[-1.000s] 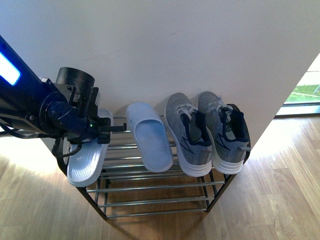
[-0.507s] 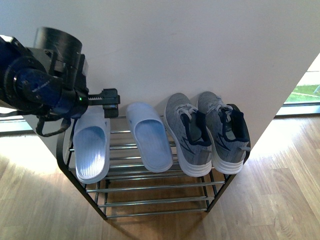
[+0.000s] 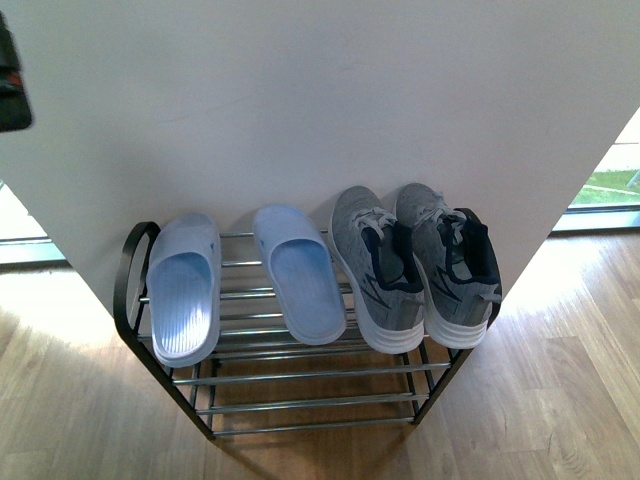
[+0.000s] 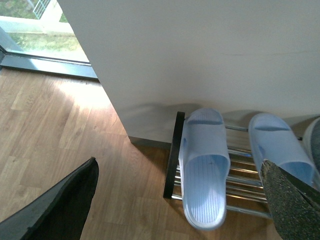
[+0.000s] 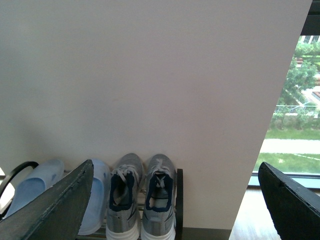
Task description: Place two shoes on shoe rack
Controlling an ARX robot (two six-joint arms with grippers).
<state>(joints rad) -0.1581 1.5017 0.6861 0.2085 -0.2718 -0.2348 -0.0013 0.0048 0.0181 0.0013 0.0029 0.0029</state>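
Grey knit sneakers and pale blue slides fill the rack's top tier.

Shoe rack had shiny chrome bars on a black matt metal frame. Grey sneakers looked knit cloth – white smooth soles, navy fabric lining. Pale blue slides were smooth matt plastic, ribbed footbeds. Floor was wood-grain, slight sheen. Wall – plain matt white.
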